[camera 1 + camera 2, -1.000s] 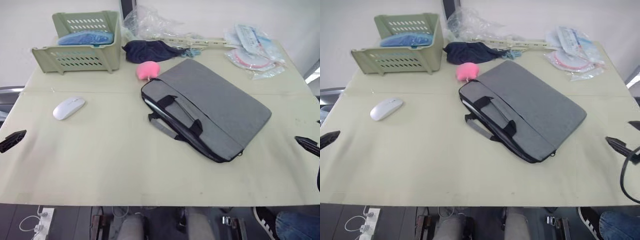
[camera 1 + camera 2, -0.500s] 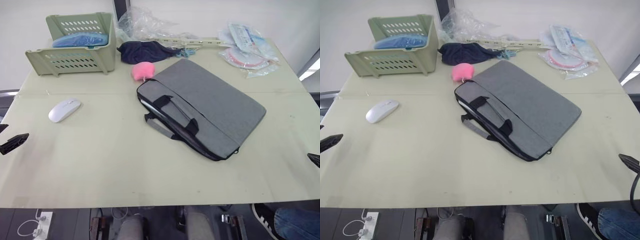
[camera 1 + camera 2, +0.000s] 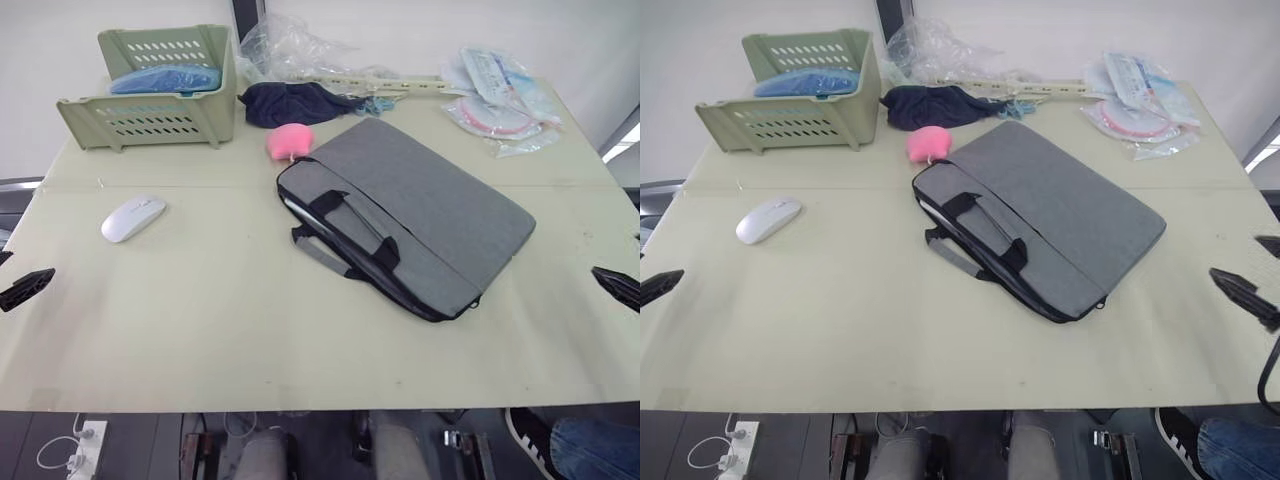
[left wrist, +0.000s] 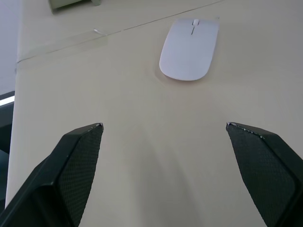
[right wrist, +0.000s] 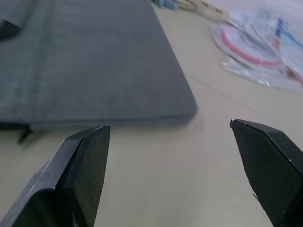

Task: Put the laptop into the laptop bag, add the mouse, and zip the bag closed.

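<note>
The left tool [image 4: 163, 130] hangs with its fingers spread wide and empty, low over the bench [image 3: 200, 330] at its 9 o'clock edge; the mouse [image 4: 189, 48] lies just ahead of it, flat on the bench, roughly at 10 o'clock from the bench's centre, well apart from the bag. I judge the mouse light, hard and glossy, so likely to slip; take it across its narrow waist, fingers on the two long sides. The right tool [image 5: 170, 130] is likewise wide and empty, at the 3 o'clock edge, facing the near corner of the laptop bag [image 3: 420, 210]; the bag lies flat at mid-bench, handles [image 3: 350, 235] toward 8 o'clock. A pale edge shows in its open mouth, probably the laptop, though I cannot be sure. The bag looks soft and padded; its zip pull is small but can be made out.
</note>
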Controlling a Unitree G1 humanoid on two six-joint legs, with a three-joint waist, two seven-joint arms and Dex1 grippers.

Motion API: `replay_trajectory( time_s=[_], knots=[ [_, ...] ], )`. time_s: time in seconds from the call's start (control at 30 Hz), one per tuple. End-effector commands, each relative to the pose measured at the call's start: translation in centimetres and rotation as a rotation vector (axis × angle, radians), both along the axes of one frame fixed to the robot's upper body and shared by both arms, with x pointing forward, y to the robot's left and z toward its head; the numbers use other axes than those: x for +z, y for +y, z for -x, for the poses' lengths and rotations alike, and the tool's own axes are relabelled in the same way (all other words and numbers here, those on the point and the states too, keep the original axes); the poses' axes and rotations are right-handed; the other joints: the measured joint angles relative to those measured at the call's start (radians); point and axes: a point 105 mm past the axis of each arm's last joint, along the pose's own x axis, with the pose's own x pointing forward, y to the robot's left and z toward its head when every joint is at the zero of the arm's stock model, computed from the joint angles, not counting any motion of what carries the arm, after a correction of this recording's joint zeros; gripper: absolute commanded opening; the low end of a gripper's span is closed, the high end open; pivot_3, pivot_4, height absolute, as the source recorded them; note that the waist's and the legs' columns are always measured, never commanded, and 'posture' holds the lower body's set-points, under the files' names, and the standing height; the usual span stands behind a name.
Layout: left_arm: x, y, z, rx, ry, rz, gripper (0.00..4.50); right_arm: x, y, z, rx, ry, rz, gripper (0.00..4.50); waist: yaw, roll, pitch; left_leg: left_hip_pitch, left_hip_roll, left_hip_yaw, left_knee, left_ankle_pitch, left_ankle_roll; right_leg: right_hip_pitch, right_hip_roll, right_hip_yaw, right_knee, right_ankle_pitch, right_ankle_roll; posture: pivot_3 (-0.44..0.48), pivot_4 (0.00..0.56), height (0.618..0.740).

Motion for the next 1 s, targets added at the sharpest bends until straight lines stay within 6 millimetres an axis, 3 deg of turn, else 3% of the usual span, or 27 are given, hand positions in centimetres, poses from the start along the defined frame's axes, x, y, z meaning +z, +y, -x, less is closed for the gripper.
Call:
replay_trajectory(
  time_s=[0.03, 0.13, 0.27, 0.5, 0.67, 0.83, 1.0],
  knots=[
    [0.8, 0.2, -0.1, 0.011, -0.032, -0.019, 4.5, 4.1, 4.7, 0.8, 0.193, -0.116, -0.057, 4.45, 0.001, 0.0, 0.0, 0.0, 0.0, 0.0, 0.001, 0.0, 0.0, 0.0, 0.0, 0.0, 0.0, 0.0, 0.0, 0.0, 0.15, 0.74],
    [0.6, 0.2, -0.1, 0.013, -0.034, -0.015, 4.5, 4.7, 7.1, 1.3, 0.277, -0.137, -0.05, 4.45, 0.003, -0.003, -0.002, 0.0, 0.001, -0.001, 0.001, 0.0, 0.0, 0.0, 0.001, 0.0, 0.001, 0.001, -0.001, 0.0, 0.15, 0.74],
    [0.7, 0.1, -0.1, 0.015, -0.05, 0.004, 4.5, 4.5, 8.9, 1.7, 0.343, -0.165, -0.017, 4.45, 0.015, -0.004, -0.003, -0.001, 0.0, -0.001, 0.002, -0.001, 0.002, 0.0, 0.0, -0.001, 0.001, 0.001, -0.001, 0.0, 0.15, 0.74],
    [2.0, -1.1, -0.6, -0.063, -0.081, 0.033, 4.5, 4.3, 9.5, 1.7, 0.354, -0.18, -0.012, 4.45, 0.027, -0.006, -0.004, -0.001, -0.001, 0.0, 0.003, -0.002, 0.003, 0.0, 0.0, -0.001, 0.001, 0.001, -0.001, 0.0, 0.15, 0.74],
    [2.8, -4.0, -4.0, -0.169, -0.059, -0.017, 4.5, 4.1, 9.7, 1.4, 0.356, -0.188, -0.03, 4.45, 0.031, -0.008, -0.004, -0.002, -0.001, -0.001, 0.004, -0.001, 0.003, 0.001, 0.0, -0.001, 0.001, 0.001, -0.001, 0.0, 0.15, 0.74],
    [1.9, -6.1, -8.3, -0.132, -0.042, -0.013, 4.5, 4.0, 10.2, 1.1, 0.366, -0.188, -0.045, 4.45, 0.028, -0.009, -0.005, -0.001, -0.002, 0.0, 0.005, -0.001, 0.003, 0.002, 0.001, -0.001, 0.001, 0.001, -0.001, 0.0, 0.15, 0.74],
    [1.7, -8.2, -11.2, -0.126, -0.012, -0.044, 4.5, 4.3, 10.7, 1.2, 0.372, -0.193, -0.049, 4.45, 0.022, -0.011, -0.007, -0.002, -0.002, 0.0, 0.004, -0.001, 0.003, 0.001, 0.002, -0.002, 0.001, 0.001, -0.001, 0.0, 0.15, 0.74]
  ],
)
